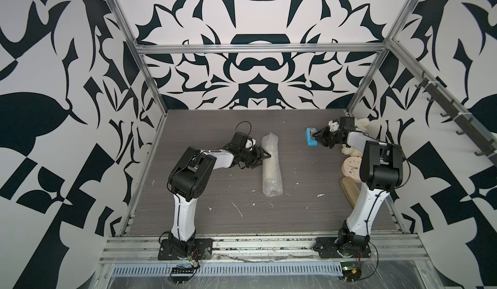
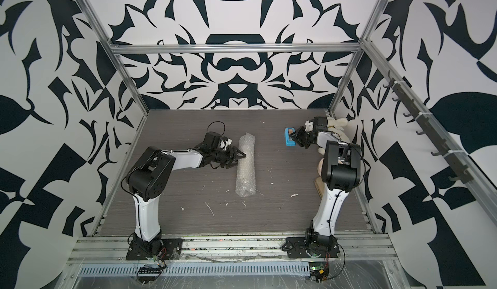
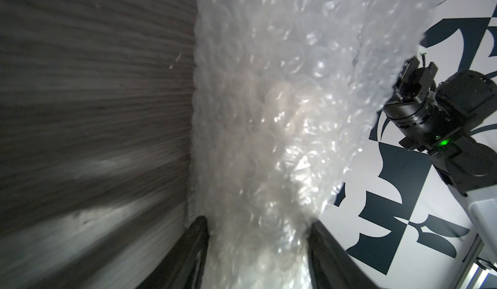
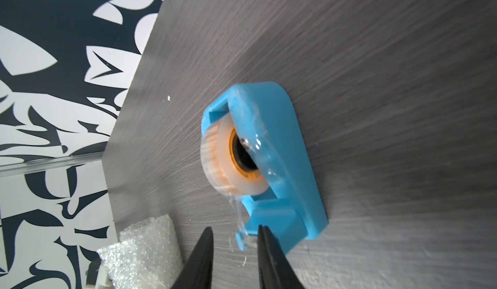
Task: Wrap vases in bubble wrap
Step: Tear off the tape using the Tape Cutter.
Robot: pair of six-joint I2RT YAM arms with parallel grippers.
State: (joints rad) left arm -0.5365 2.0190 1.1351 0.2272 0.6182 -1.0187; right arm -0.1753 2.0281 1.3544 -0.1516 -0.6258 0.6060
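Observation:
The bubble wrap (image 1: 271,164) (image 2: 245,164) lies rolled into a long tube on the table's middle. The vase is hidden; only a dim cream tint shows through the wrap (image 3: 282,113) in the left wrist view. My left gripper (image 1: 265,159) (image 2: 240,159) (image 3: 258,220) comes at the tube from the left, and its fingers press the wrap on both sides. My right gripper (image 1: 316,137) (image 2: 295,137) (image 4: 235,228) is open at the cutter end of a blue tape dispenser (image 1: 311,137) (image 4: 282,153). A loose clear tape end hangs between its fingers.
A cream plush bunny (image 1: 360,123), a round clock (image 1: 351,168) and a wooden block (image 1: 349,191) sit along the right wall behind my right arm. Small white scraps dot the table's front. One end of the wrap (image 4: 145,250) shows in the right wrist view.

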